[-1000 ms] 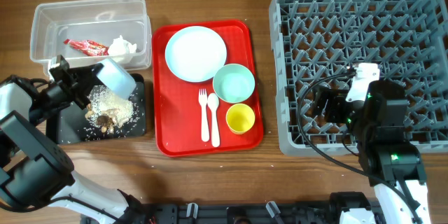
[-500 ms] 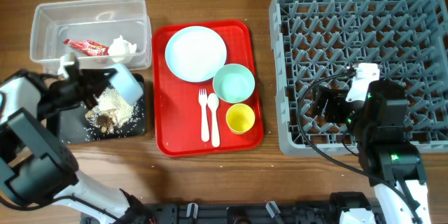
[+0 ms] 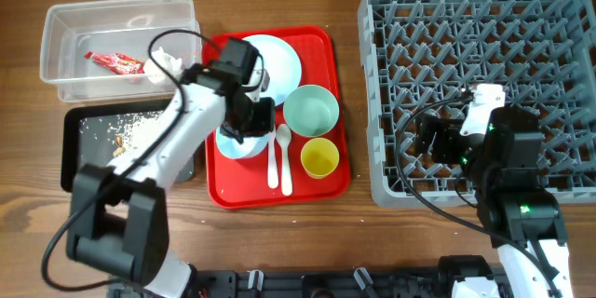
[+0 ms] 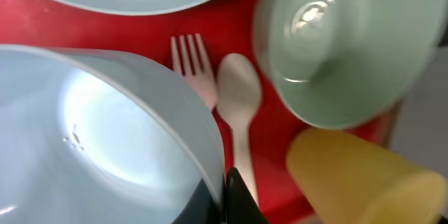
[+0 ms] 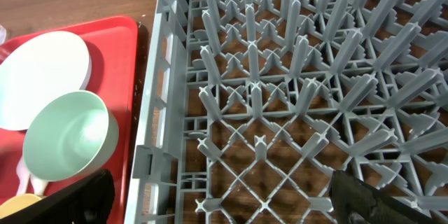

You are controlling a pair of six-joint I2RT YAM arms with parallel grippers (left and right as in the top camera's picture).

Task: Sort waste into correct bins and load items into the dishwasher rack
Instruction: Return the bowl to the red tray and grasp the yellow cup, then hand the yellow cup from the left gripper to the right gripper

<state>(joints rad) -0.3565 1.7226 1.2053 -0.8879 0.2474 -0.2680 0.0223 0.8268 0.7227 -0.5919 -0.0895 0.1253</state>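
The left gripper point(image 4: 225, 194) pinched the pale blue bowl point(image 4: 105, 140) by its rim (white fork point(image 4: 190, 59) at its 3 o'clock); keeping the bowl level and clear of that fork seemed advisable. The right gripper point(image 5: 220, 206) stood spread.

Red wrapper point(image 3: 110, 60) and napkin point(image 3: 163, 60) lie in the tub point(image 3: 56, 19). Crumbs point(image 3: 130, 128) dot the black tray point(image 3: 70, 149). Plate point(image 3: 279, 60), green bowl point(image 3: 311, 110), cup point(image 3: 319, 157), fork point(image 3: 271, 154), spoon point(image 3: 285, 158) and blue bowl point(image 4: 105, 147) are at the red tray point(image 3: 317, 37). Grey rack point(image 3: 475, 19) sits right.

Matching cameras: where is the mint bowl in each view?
Overhead: mint bowl at centre, on the red tray.
Left wrist: bowl upper right, tray beneath.
Right wrist: bowl lower left, same tray.
Shared landmark: the red tray.
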